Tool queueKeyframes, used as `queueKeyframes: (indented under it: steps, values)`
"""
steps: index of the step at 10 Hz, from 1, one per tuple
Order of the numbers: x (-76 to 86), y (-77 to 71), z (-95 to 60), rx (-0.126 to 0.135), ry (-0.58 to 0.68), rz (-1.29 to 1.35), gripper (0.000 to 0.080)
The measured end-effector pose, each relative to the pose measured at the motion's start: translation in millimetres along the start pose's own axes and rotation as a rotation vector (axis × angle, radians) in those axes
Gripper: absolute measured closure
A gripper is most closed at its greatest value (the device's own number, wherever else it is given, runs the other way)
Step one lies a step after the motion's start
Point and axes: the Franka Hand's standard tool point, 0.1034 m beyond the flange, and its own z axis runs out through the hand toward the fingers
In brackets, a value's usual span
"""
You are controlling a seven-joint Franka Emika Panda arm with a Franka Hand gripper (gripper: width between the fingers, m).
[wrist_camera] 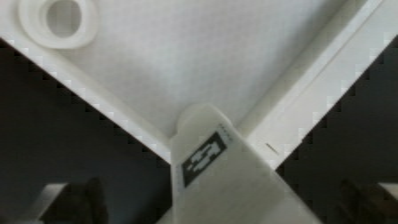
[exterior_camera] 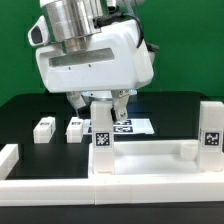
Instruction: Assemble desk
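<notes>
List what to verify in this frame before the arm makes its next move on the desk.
1. Gripper open, jaws spread on either side of the leg: ok.
2. Leg under the gripper standing upright on the desk top: ok.
3. That leg fully seated in the desk top: cannot tell.
4. Fingers clear of that leg, no contact: cannot tell.
5. Second leg upright at the corner on the exterior view's right: ok.
6. Two loose legs lying apart on the table, nothing on top of them: ok.
</notes>
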Motion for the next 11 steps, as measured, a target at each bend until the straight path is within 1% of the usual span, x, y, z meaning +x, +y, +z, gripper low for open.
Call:
queueKeyframes:
  steps: [1,2,3,4,5,6,7,8,11]
  values:
    - [1.2,-0.9,0.0,-0.036,0.017,-0.217,0.0150]
    - [2.8,-4.6,1.9,-0.045,0.033,-0.377,0.0150]
    - [2.4,-4.6,5.0,-0.046,0.032,-0.432,0.0150]
    - [2.7,-3.9,5.0,-0.046,0.033,-0.374,0.0150]
    - [2.8,-3.5,5.1,-0.047,0.033,-0.377,0.0270]
    - [2.6,-3.7,5.4,-0.045,0.033,-0.347,0.0270]
    - [2.3,-3.9,5.8,-0.043,0.034,-0.247,0.0446]
    - [2.5,-3.6,5.7,-0.042,0.036,-0.171,0.0511]
    - [2.6,-4.1,5.5,-0.035,0.042,0.063,0.0511]
